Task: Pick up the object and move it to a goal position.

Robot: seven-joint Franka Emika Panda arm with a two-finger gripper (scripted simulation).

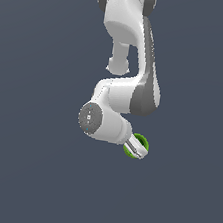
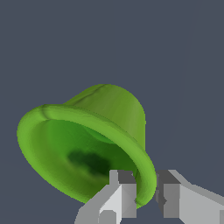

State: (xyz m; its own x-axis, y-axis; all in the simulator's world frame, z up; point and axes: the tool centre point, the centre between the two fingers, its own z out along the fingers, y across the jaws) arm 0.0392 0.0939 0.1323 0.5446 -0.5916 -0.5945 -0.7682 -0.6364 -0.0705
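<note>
The object (image 2: 105, 118) is a bright green round cup with a flared rim and a darker hollow inside. It fills much of the wrist view, tilted on its side. My gripper (image 2: 146, 181) is shut on its rim: one of the fingers (image 2: 122, 197) sits inside the hollow, the other outside the wall. In the exterior view the object (image 1: 142, 142) peeks out behind the gripper (image 1: 134, 150) at the end of the bent white arm. No marker of the goal position shows in either view.
A flat dark blue-grey surface (image 1: 23, 171) fills the background of both views. The white arm (image 1: 126, 60) comes down from the top middle of the exterior view. No other objects show.
</note>
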